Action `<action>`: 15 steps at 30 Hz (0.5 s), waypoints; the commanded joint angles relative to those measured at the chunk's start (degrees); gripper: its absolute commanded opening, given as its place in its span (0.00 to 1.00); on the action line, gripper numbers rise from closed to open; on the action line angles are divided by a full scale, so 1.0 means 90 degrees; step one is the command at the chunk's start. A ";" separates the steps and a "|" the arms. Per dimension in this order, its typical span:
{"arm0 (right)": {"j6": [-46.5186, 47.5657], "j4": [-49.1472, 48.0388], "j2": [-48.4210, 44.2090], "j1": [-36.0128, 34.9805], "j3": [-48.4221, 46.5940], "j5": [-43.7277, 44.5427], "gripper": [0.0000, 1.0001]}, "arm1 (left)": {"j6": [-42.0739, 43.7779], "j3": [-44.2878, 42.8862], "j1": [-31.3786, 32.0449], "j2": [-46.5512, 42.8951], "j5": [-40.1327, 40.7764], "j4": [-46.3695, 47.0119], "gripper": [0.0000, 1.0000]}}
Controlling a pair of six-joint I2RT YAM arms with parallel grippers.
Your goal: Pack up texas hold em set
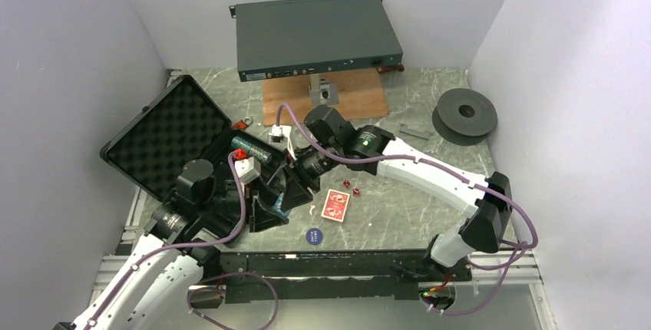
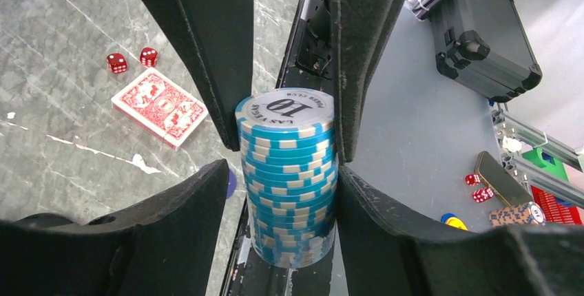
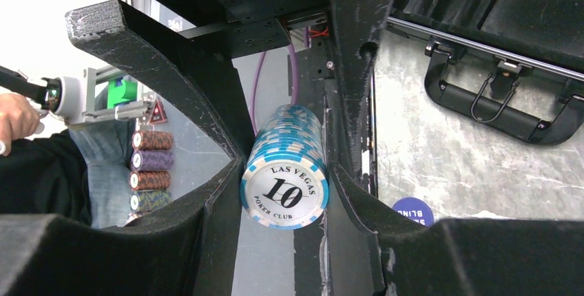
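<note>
Teal-and-white chip stack (image 2: 288, 186) sits pinched in your right gripper, with your left gripper (image 2: 281, 167) still open around it, between the open briefcase (image 1: 165, 138) and the red-backed card deck (image 1: 335, 205).

Left arm (image 1: 146, 268): rises from its base at the near left edge, reaching forward and inward. The wrist (image 1: 196, 180) is bent toward centre. Left gripper (image 2: 284, 172): fingers (image 2: 172, 220) part open on opposite sides of the chip stack (image 3: 284, 193), not yet gripping it.

Right arm (image 1: 430, 173): rises from its base at the near right, elbow (image 1: 491, 207) raised, forearm extended leftward across the table. Right gripper (image 3: 284, 168): fingers (image 3: 206, 220) closed on the same stack.

The two grippers meet head-on at table centre, with finger pairs interleaved around the stack and only the right pair gripping it.
</note>
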State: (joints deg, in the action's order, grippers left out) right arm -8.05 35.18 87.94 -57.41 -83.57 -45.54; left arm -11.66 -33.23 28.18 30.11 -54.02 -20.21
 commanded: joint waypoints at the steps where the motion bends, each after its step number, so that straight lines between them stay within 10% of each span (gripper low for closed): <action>1: 0.0075 -0.0229 -0.0157 -0.0148 -0.0044 -0.0552 0.00 | 0.0165 -0.0184 0.0002 0.0017 0.0136 0.0058 0.65; 15: 0.0114 -0.0139 -0.0001 -0.0279 -0.0092 -0.0618 0.00 | 0.0223 -0.0204 0.0013 0.0007 0.0197 -0.0019 0.76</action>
State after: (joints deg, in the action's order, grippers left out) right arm -7.35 35.31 88.16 -58.67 -83.50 -45.78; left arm -11.22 -33.23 28.25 30.17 -53.82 -21.93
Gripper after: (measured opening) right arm 0.444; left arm 0.752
